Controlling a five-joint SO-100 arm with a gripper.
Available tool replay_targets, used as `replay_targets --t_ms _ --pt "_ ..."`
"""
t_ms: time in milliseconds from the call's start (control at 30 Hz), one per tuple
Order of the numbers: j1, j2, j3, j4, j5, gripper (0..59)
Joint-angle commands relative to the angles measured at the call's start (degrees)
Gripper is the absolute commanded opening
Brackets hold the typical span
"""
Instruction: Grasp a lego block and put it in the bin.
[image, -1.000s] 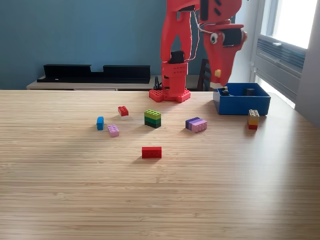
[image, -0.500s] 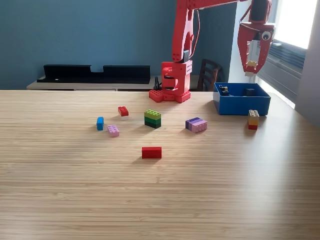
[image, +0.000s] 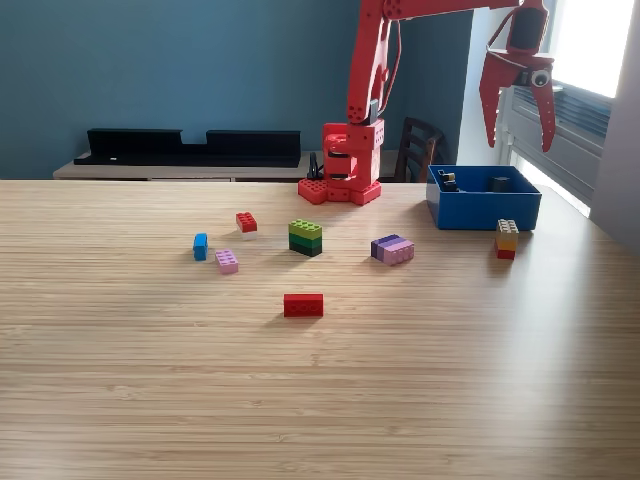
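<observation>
My red gripper (image: 517, 146) hangs open above the blue bin (image: 484, 212) at the exterior view's back right, with nothing between its spread fingers. Inside the bin a dark block (image: 499, 183) and a small dark piece (image: 449, 181) show over the wall. On the table lie a red lego block (image: 303, 305), a green stacked block (image: 305, 237), a purple one (image: 393, 249), a pink one (image: 227, 261), a small blue one (image: 200, 246) and a small red one (image: 246, 222). A yellow-topped stack (image: 507, 238) stands just in front of the bin.
The arm's red base (image: 340, 188) stands at the table's back middle, left of the bin. A black shelf unit (image: 190, 146) and a chair (image: 418, 145) are behind the table. The table's right edge runs close beside the bin.
The gripper swung from the bin's left side to the right, over the bin, carrying a yellow block. Now its fingers have spread open and the yellow block is gone from between them.
</observation>
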Motion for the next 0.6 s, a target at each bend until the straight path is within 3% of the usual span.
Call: replay_targets --t_ms 33,167,333,600 --pt "1.2 0.8 -2.8 1.1 -0.6 22.0" --pt "7.4 0.8 -4.1 1.1 1.6 0.7" --pt "22.6 0.8 -5.6 1.0 4.4 0.1" --pt "41.2 0.9 -8.2 0.8 3.8 0.1"
